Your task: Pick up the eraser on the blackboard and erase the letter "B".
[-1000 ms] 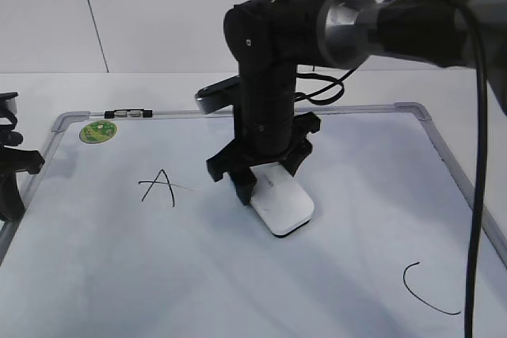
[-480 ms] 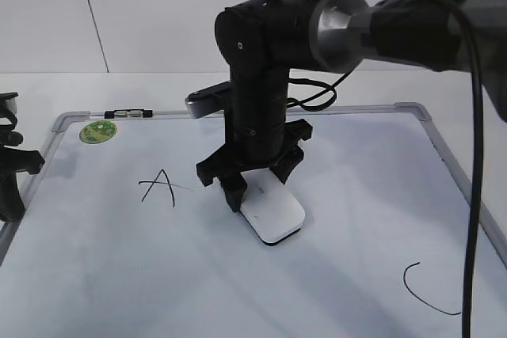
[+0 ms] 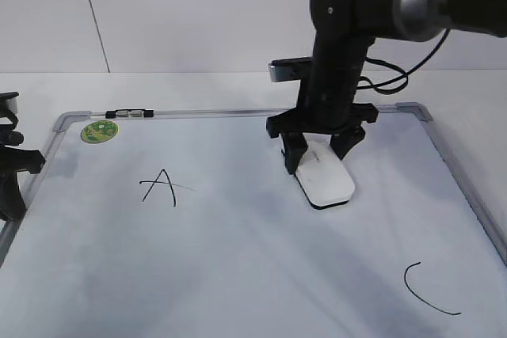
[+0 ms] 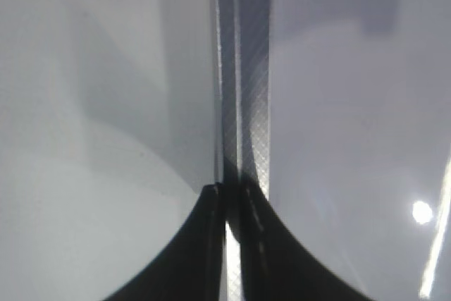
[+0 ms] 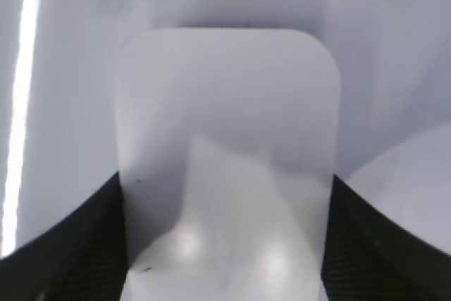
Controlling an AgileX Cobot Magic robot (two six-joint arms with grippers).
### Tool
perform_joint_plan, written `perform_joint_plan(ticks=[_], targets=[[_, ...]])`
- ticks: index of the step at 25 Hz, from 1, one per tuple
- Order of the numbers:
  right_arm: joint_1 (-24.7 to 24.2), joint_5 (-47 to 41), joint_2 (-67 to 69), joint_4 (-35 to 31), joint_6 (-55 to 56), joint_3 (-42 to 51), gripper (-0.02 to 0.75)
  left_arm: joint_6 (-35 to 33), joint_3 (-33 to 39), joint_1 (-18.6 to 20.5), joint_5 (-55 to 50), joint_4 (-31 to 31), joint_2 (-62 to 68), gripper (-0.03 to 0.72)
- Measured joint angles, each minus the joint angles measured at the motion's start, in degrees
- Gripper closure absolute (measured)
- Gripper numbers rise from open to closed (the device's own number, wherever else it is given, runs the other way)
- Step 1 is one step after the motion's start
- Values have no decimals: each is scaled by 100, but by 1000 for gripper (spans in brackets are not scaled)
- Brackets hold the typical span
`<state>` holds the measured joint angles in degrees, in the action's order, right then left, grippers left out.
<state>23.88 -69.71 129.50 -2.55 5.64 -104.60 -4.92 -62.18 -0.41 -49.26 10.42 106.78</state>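
My right gripper (image 3: 318, 156) is shut on the white eraser (image 3: 325, 181) and holds it flat on the blackboard (image 3: 238, 275), right of the board's middle. In the right wrist view the eraser (image 5: 225, 146) fills the space between my two dark fingers (image 5: 224, 244). No letter "B" shows on the board. My left gripper (image 3: 9, 187) sits at the board's left edge. In the left wrist view its fingers (image 4: 231, 195) are shut over the grey frame (image 4: 246, 103), nothing held.
A black "A" (image 3: 160, 187) is drawn left of the middle and a black "C" (image 3: 424, 289) at the front right. A round green sticker (image 3: 99, 131) sits in the far left corner. The grey frame (image 3: 455, 168) runs along the right side.
My right gripper has slid the eraser from the board's middle to the right and farther back. The left arm has not moved.
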Motion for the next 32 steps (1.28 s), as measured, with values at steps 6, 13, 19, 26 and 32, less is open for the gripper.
perform_joint_plan(ticks=[6, 13, 19, 26, 32], targets=[[-206, 0, -42, -22, 0, 0, 224, 0, 0, 0, 0, 0, 0, 668], [-255, 95, -296, -110, -50, 152, 224, 0, 0, 0, -33, 0, 0, 667], [-320, -18, -995, 52, -73, 232, 224, 0, 0, 0, -43, -10, 0, 667], [-320, -30, -1782, 130, -73, 460, 224, 0, 0, 0, -57, -20, 0, 666], [-414, -57, -2485, 508, 33, 1216, 224, 4, -4, 0, -67, -20, 0, 666]])
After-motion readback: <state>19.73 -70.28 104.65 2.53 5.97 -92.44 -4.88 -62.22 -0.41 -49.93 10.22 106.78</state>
